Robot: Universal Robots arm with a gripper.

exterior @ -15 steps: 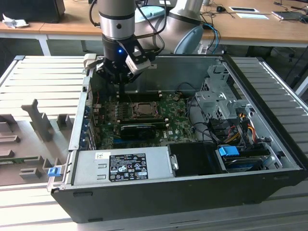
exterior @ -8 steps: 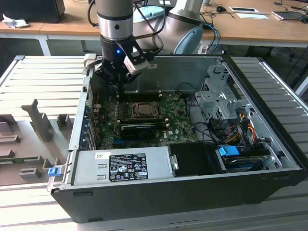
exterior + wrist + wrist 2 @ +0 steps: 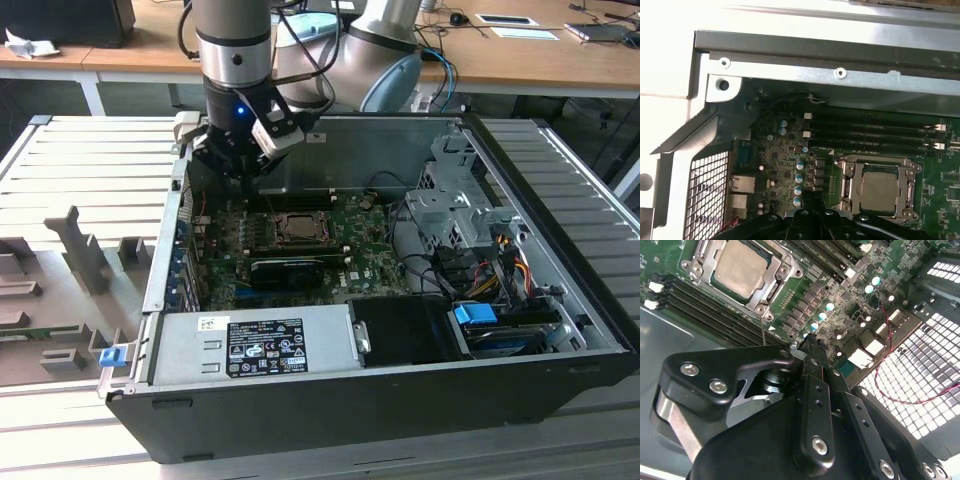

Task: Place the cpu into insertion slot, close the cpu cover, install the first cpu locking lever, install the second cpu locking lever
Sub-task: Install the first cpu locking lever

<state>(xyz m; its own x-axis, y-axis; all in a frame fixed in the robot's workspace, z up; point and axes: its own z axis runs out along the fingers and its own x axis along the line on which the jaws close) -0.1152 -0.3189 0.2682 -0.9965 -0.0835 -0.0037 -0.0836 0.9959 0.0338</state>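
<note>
The cpu [image 3: 298, 228] [image 3: 740, 267] [image 3: 879, 192] lies flat in its socket on the green motherboard [image 3: 370, 250], its pale metal top showing through the window of the cpu cover [image 3: 779, 286] [image 3: 852, 186]. The cover lies down over it. A thin metal lever rod [image 3: 763, 330] sticks out from a corner of the socket. My gripper [image 3: 238, 172] [image 3: 807, 342] [image 3: 810, 202] hangs above the board at the case's back corner on the exterior view's left. It is off to the side of the socket, shut, with nothing held.
The open computer case [image 3: 560, 300] surrounds the board with metal walls. Memory slots [image 3: 875, 131] run beside the socket. A black card [image 3: 290, 268] sits on the board, the power supply [image 3: 265, 345] lies along the front, and a drive cage [image 3: 450, 210] and cables [image 3: 500, 270] crowd the exterior view's right. Grey fixtures [image 3: 70, 250] lie outside.
</note>
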